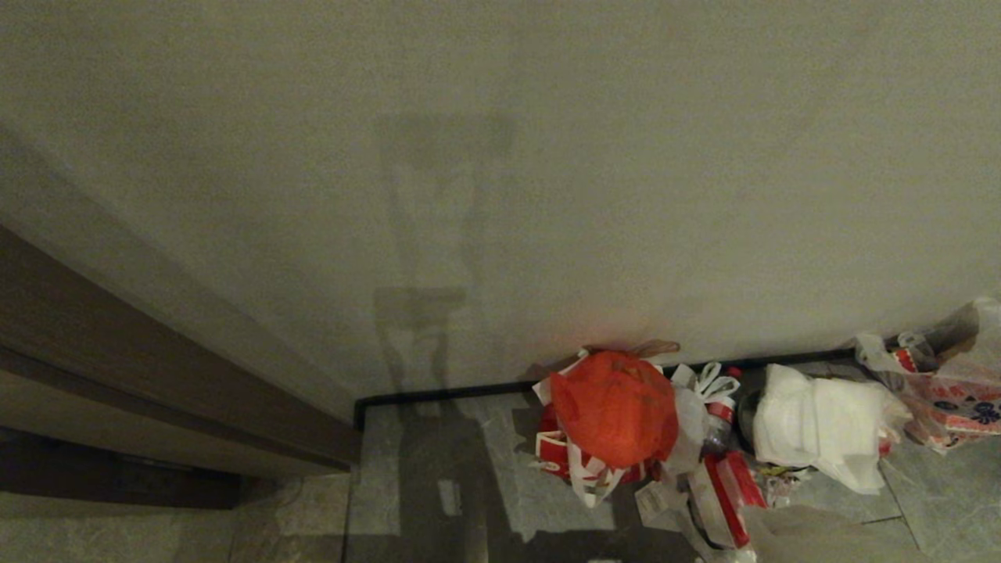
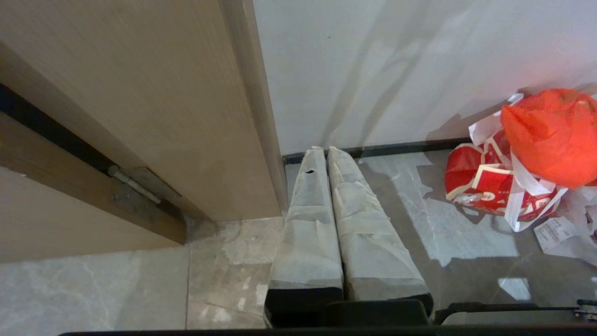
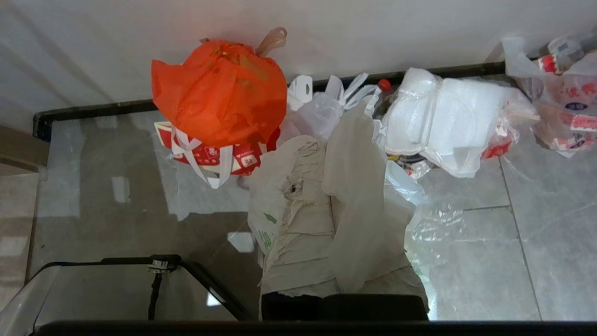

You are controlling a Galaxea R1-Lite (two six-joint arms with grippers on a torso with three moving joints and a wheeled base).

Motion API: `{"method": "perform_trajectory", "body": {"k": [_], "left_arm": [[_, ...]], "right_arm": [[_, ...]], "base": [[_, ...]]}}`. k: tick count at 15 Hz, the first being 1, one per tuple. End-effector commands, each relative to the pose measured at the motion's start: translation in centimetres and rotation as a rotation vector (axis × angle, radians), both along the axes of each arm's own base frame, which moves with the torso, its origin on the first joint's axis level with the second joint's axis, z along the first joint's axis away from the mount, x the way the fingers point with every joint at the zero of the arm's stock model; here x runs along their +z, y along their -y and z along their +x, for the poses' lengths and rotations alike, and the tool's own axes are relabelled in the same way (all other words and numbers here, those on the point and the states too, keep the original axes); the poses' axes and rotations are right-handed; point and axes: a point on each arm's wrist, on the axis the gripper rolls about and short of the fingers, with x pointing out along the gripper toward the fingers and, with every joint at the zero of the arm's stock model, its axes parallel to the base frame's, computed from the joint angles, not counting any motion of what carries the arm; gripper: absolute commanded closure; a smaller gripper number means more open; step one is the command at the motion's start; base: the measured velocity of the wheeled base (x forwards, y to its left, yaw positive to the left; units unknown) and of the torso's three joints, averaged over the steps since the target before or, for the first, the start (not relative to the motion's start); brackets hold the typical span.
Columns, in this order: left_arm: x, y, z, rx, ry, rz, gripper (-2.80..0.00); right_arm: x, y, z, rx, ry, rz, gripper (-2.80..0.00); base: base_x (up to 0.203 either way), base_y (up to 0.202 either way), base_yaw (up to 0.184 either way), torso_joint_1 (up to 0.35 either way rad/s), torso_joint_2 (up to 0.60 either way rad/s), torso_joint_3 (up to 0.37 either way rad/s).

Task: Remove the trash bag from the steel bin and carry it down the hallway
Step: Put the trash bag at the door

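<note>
right wrist view: taped right pincer [image 3: 333, 154] clenched on crinkled translucent trash bag [image 3: 261, 205]; left pincer [image 2: 326, 154] clenched, empty.

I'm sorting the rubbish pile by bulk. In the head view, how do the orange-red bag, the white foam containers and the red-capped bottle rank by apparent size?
1. Orange-red bag and white foam containers: look alike, unranked.
2. Red-capped bottle: smallest, partly hidden.

Thin translucent white plastic trash bag with green printing [image 3: 261, 219]: largely hidden behind the tape-wrapped right end effector [image 3: 336, 140], its lower part cut off. Clear bag with red-blue print [image 1: 958, 399]: cut by the frame edge at 3 o'clock. Dark round object [image 3: 410, 158] beneath the white foam containers [image 3: 447, 116]: too hidden to identify.
</note>
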Motion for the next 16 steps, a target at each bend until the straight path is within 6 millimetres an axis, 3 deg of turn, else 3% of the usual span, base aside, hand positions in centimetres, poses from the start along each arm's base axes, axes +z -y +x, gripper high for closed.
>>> {"method": "perform_trajectory", "body": {"k": [1,3,4,6,8,10,16], "left_arm": [[0.0,0.0,0.0,-0.001,-0.001,0.005,0.0],[0.0,0.0,0.0,-0.001,-0.001,0.003,0.0],[0.0,0.0,0.0,-0.001,-0.001,0.003,0.0],[0.0,0.0,0.0,-0.001,-0.001,0.003,0.0],[0.0,0.0,0.0,-0.001,-0.002,0.003,0.0],[0.0,0.0,0.0,0.0,-0.001,0.003,0.0],[0.0,0.0,0.0,-0.001,-0.001,0.003,0.0]], "right_arm": [[0.0,0.0,0.0,0.0,-0.001,0.001,0.0],[0.7,0.0,-0.2,0.014,0.018,-0.013,0.0],[2.1,-0.1,-0.5,0.029,0.044,-0.014,0.0],[6.6,-0.1,-0.7,0.051,0.058,-0.018,0.0],[10.9,-0.2,0.8,0.115,-0.042,-0.016,0.0],[13.9,-0.3,3.8,0.18,-0.208,-0.02,0.0],[17.5,-0.9,15.0,0.296,-0.532,-0.165,0.0]], "base": [[0.0,0.0,0.0,0.002,0.0,-0.096],[0.0,0.0,0.0,0.0,0.0,-0.046],[0.0,0.0,0.0,0.0,0.0,0.0],[0.0,0.0,0.0,0.0,0.0,0.0],[0.0,0.0,0.0,0.0,0.0,0.0],[0.0,0.0,0.0,0.0,0.0,0.0],[0.0,0.0,0.0,0.0,0.0,0.0]]}}
